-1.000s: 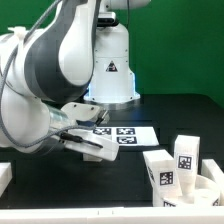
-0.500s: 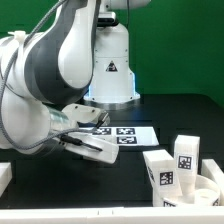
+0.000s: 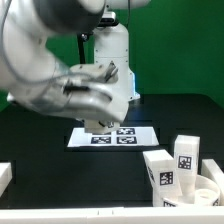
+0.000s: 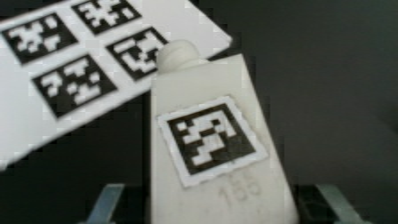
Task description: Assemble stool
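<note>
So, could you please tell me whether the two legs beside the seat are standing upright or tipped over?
Only the farther leg is upright: the nearer leg leans at an angle beside the seat, its tagged face tilted.

The exterior view is bright and evenly lit — the white arm (image 3: 55,75) is smeared by motion blur and nearly washed out, while the legs beside the seat look fairly crisp. The wrist view is dimmer and soft — tags on the near leg (image 4: 210,130) and the marker board (image 4: 80,50) are fuzzy-edged.
</note>
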### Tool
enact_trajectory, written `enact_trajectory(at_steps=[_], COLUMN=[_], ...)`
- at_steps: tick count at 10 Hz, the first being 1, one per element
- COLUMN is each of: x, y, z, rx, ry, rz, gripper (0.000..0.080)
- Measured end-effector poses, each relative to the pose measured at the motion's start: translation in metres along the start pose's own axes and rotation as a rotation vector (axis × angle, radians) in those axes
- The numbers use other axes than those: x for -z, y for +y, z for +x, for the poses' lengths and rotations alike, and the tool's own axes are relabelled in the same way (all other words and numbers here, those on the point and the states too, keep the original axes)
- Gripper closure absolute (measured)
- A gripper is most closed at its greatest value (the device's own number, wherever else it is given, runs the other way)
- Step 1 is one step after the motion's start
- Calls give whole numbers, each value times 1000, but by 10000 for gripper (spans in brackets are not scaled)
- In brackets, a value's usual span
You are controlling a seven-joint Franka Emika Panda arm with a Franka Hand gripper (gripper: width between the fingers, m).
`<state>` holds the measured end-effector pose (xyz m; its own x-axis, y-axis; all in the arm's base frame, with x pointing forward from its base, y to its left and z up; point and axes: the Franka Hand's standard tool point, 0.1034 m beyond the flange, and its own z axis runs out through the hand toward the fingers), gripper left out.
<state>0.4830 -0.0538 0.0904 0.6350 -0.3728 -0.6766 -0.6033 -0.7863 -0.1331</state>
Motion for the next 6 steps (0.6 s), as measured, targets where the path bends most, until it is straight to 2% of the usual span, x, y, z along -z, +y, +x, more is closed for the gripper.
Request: enact_trajectory(at_steps=[2, 3, 4, 5, 6], x=[-3, 3, 16, 36, 51], y=[0, -8, -33, -58, -74], z=[6, 7, -2, -17, -32], rx=[-2, -7, 22, 57, 78], ry=[119, 193, 296, 406, 466], rz=[2, 4, 14, 43, 42], gripper=[475, 475, 474, 474, 474])
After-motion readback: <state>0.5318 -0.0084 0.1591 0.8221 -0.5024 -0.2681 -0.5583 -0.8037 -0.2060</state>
